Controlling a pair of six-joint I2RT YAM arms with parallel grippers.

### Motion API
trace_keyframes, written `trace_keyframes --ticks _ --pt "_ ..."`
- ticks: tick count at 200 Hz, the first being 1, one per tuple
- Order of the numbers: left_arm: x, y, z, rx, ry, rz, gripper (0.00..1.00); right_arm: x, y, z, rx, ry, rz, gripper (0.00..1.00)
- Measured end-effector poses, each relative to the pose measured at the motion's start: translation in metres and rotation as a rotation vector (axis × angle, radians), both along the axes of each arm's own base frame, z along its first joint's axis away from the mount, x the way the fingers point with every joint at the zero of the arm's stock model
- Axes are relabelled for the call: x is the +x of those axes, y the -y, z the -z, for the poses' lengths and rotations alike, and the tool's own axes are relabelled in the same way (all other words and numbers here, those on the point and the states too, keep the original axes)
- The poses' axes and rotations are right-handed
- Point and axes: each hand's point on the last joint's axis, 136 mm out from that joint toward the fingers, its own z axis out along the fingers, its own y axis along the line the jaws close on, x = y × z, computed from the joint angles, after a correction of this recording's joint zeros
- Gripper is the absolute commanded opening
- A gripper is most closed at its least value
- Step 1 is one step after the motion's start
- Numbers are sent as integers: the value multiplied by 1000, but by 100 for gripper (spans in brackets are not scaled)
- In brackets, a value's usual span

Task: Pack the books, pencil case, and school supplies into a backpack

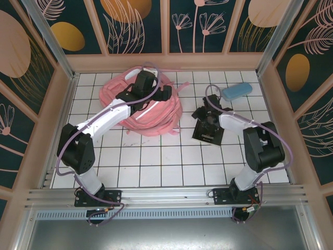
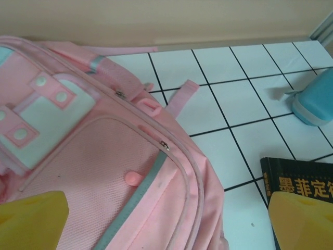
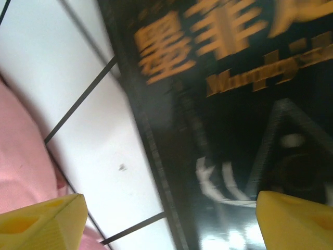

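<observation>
1. Shows left gripper [image 2: 166,229] spread wide over soft, floppy backpack [image 2: 78,156] at 11 o'clock.
2. Shows right gripper [image 3: 169,224] wide above black book [image 3: 234,130] at 3 o'clock: seemingly thin, stiff, slick; best pinched at an edge.

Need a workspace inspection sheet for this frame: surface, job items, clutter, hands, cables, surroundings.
Surface: white tiled table, black grid lines.
Job's things: pink backpack far left; black book flat on the tiles to its right; light blue pencil case far right, apart from the book.
Clutter: nothing seen.
Hands: left hand open above the backpack; right hand open above the black book.
Cables: purple cables along both arms, one looping beside the left arm.
Surroundings: floral wall panels on three sides; aluminium rail at the near edge.
</observation>
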Motion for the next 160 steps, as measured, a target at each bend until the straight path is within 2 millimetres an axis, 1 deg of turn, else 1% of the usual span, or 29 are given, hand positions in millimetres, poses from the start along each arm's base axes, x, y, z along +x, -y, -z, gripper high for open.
trace_keyframes --ticks 21,34,44,59,73,97,121,145,160 --pt "5 9 4 -11 -12 23 99 -6 37 -12 -39 14 70 83" --pt "7 13 6 -16 -19 35 99 -7 55 -17 -59 20 103 82" --pt "8 17 6 -22 -24 47 99 -9 64 -17 -78 15 115 82" --pt "9 23 8 -33 -37 69 98 -14 74 -12 -99 -5 119 81" --pt "9 30 11 -48 -51 97 95 -19 82 -6 -115 -29 111 78" --pt "5 43 21 -83 -96 150 89 -23 90 8 -138 -70 94 72" --pt "1 55 35 -115 -152 195 83 -26 89 22 -157 -109 48 66" --pt "-3 65 52 -128 -210 229 74 -28 85 30 -150 -130 5 55" --pt "-5 71 62 -133 -244 242 67 -27 82 31 -149 -125 -25 47"
